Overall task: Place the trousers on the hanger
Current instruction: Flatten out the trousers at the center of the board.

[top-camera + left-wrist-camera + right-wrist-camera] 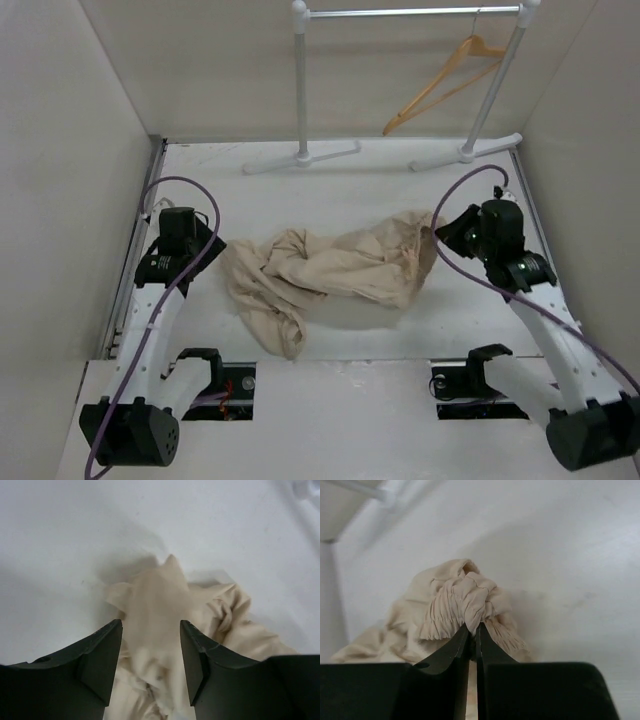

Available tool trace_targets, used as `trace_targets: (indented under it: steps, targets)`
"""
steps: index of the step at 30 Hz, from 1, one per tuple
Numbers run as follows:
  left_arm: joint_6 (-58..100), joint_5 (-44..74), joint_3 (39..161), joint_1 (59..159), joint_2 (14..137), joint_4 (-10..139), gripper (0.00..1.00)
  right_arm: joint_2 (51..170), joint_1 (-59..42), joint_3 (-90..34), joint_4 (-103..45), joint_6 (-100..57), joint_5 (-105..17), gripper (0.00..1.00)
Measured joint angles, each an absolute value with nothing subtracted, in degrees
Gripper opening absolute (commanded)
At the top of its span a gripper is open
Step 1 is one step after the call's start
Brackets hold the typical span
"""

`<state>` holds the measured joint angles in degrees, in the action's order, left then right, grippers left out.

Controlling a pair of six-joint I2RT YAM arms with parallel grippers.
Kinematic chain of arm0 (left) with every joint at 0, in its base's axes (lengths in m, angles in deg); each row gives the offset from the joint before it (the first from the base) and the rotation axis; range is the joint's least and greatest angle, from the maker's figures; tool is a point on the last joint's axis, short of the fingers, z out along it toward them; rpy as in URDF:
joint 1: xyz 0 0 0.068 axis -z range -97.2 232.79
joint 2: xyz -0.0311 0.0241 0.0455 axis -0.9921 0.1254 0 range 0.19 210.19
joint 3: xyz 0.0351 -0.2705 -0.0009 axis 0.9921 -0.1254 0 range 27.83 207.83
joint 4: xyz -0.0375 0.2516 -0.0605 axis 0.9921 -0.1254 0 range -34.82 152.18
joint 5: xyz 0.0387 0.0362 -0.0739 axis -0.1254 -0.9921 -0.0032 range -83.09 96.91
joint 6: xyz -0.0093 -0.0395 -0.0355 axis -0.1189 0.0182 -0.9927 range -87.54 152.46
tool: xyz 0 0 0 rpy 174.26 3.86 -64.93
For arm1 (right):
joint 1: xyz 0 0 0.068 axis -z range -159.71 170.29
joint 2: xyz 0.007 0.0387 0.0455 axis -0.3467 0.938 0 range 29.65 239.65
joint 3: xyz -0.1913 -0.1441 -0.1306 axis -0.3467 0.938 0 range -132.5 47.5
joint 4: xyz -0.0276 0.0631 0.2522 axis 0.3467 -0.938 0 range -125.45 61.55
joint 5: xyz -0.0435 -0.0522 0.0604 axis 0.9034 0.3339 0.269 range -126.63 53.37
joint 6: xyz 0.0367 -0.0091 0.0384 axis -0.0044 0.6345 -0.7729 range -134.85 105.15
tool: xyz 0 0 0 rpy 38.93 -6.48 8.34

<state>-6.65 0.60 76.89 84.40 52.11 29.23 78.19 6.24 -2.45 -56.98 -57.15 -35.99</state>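
Right gripper (475, 628): I read the jaws as fully closed, pinching a gathered, ribbed edge of the trousers (455, 597) right at the fingertips. Only a thin fold sits in the bite.
Left gripper (150, 625): jaws stand wide apart and hold nothing. A raised peak of cloth sits between them. I cannot tell from the wrist view whether the pads touch it, as the near fabric is blurred.
Position of the arms: in the overhead view the right gripper is at the right end of the heap and the left gripper at its left end.
Trousers: crumpled in a loose pile on the table (420, 330), between the two arms, legs folded over each other. I cannot make out the tag.
Hanger (445, 85): hooked on the rail (400, 12) at the far side, hanging tilted, well apart from the cloth.
Stage, in my judgement: grasping only; only the pinched edge is lifted and nothing is over the crossbar.
Risk one: the right pinch is shallow, so a quick lift could pull the edge free.
Risk two: the left jaws may close on several layers, so that the pile lifts as one knot.
Risk three: the hanger hangs free on its hook, and a push from draped cloth could swing it or knock it off.
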Motion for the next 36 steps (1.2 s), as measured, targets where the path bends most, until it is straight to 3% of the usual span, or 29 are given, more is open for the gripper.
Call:
trace_targets:
  steps: [3, 5, 9, 12, 17, 21, 25, 27, 30, 36]
  targets:
    - [-7.3, 0.4, 76.0, 86.1, 53.8, 27.7, 0.53, 88.2, 10.5, 1.9, -56.2, -58.0, -35.3, 0.1]
    - [-7.8, 0.5, 76.1, 87.7, 56.3, 28.7, 0.53, 93.7, 11.6, 3.1, -56.1, -58.5, -33.9, 0.25]
    - [-8.6, 0.6, 77.6, 91.8, 63.8, 30.4, 0.54, 95.0, 11.5, 3.3, -56.0, -58.5, -29.0, 0.65]
    - [-8.7, 0.1, 78.1, 94.5, 65.6, 31.2, 0.55, 92.3, 6.8, 2.3, -56.2, -57.0, -23.7, 0.77]
    - [-8.6, -2.3, 78.2, 93.4, 61.5, 31.3, 0.6, 87.9, -6.1, 1.7, -57.9, -57.0, -17.9, 0.81]
    - [-8.5, -2.8, 78.4, 92.2, 59.3, 31.8, 0.65, 82.0, -9.8, 5.5, -61.2, -60.8, -16.1, 0.84]
    - [-8.5, 1.3, 78.8, 93.5, 65.7, 34.5, 0.66, 79.1, -10.0, 8.5, -66.0, -64.8, -15.9, 0.86]
    - [-8.6, 3.6, 78.8, 94.8, 70.8, 36.1, 0.64, 78.7, -10.6, 9.4, -67.7, -67.1, -17.4, 0.82]
    - [-8.8, 5.5, 78.5, 96.2, 76.1, 37.8, 0.52, 78.0, -11.0, 12.4, -69.5, -71.6, -20.9, 0.72]
    - [-10.3, 6.8, 78.0, 96.0, 77.1, 41.5, 0.12, 77.2, -10.9, 19.4, -72.3, -80.5, -25.6, 0.62]
